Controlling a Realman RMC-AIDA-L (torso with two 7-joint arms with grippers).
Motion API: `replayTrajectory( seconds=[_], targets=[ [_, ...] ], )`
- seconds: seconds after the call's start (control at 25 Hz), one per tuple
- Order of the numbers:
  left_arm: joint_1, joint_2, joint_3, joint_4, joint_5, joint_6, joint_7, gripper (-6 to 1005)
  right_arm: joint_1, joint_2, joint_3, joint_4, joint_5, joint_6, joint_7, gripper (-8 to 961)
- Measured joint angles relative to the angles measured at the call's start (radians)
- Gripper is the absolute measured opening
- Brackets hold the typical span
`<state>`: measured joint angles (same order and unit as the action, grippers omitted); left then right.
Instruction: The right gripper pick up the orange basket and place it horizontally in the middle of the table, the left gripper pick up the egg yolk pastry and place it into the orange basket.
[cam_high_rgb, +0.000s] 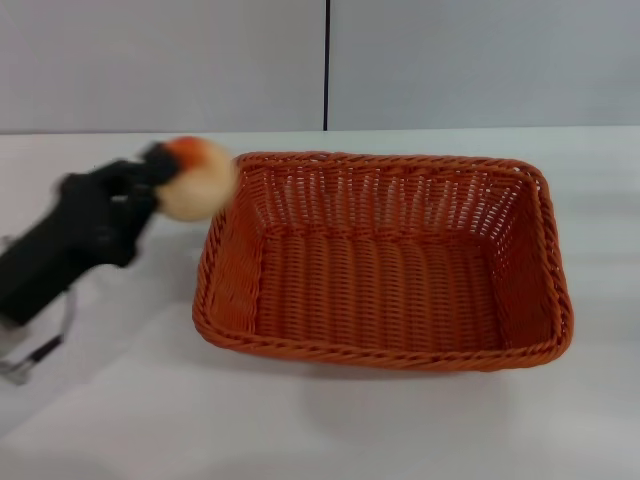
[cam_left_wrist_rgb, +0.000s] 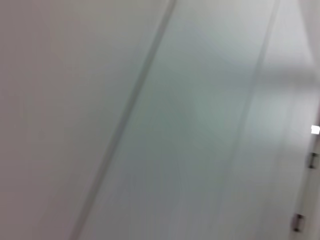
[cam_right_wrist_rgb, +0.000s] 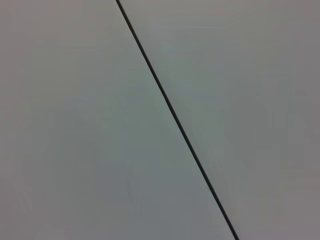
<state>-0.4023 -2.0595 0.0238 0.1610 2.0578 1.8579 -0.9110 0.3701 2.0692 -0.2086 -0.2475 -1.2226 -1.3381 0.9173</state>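
Observation:
The orange basket (cam_high_rgb: 385, 262) lies lengthwise across the middle of the white table (cam_high_rgb: 330, 430) in the head view, with nothing inside it. My left gripper (cam_high_rgb: 170, 180) comes in from the left, raised above the table, shut on the egg yolk pastry (cam_high_rgb: 193, 178). The pastry is a pale cream bun with an orange-red patch on top. It hangs just outside the basket's left rim, near its far left corner. The right gripper does not appear in any view. Both wrist views show only a grey wall with a dark seam.
A grey panelled wall with a vertical dark seam (cam_high_rgb: 326, 65) rises behind the table. A small metal part and cable (cam_high_rgb: 30, 358) hang under my left arm near the table's left edge. White tabletop stretches in front of the basket.

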Motion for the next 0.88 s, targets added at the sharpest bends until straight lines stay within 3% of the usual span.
replayTrajectory(
  seconds=[0.08,0.24,0.48,0.64,0.8,0.88],
  targets=[
    [-0.061,-0.006,0.076,-0.037,0.0,-0.036,0.003,47,0.004,0.0,-0.001,0.007,0.0,0.002,0.0,502],
    [-0.1,-0.008,0.107,-0.075,-0.001,-0.074,0.004,47,0.008,0.0,-0.006,0.007,0.0,0.01,0.0,502],
    [-0.103,-0.009,0.089,-0.113,-0.01,-0.084,0.025,47,0.009,0.0,0.0,0.007,0.0,0.013,-0.001,502],
    [-0.085,-0.007,0.053,-0.122,-0.012,-0.068,0.058,173,0.008,0.0,0.0,0.007,0.0,0.013,-0.001,502],
    [-0.042,-0.004,-0.072,-0.121,-0.013,-0.059,0.066,397,0.007,0.0,0.0,0.006,0.0,0.013,-0.002,502],
    [0.003,-0.004,-0.211,-0.123,-0.013,-0.044,0.108,493,0.004,0.0,0.001,0.0,0.005,0.013,-0.002,502]
  ],
)
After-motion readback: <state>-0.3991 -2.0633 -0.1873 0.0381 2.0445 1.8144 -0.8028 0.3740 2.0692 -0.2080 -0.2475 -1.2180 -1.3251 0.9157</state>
